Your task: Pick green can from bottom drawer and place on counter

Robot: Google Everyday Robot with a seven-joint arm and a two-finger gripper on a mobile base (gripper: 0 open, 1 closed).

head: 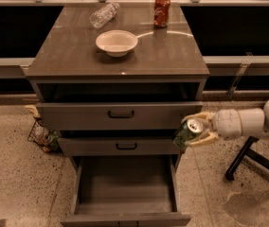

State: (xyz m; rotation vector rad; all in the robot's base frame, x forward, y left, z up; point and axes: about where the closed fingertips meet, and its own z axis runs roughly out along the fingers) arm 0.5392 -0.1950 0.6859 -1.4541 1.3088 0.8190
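The gripper (197,128) is clenched on the tilted green can (185,135), below the counter's (77,56) front right corner, over speckled floor (11,174).

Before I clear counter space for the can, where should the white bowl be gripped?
Pinch the near rim of the white bowl from above, probably: it sits upright, rim open. The gripper, right of the middle drawer, holds the green can.

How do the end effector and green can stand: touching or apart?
Touching. The camera view shows the end effector, right of the cabinet, clamping the green can between its fingers.
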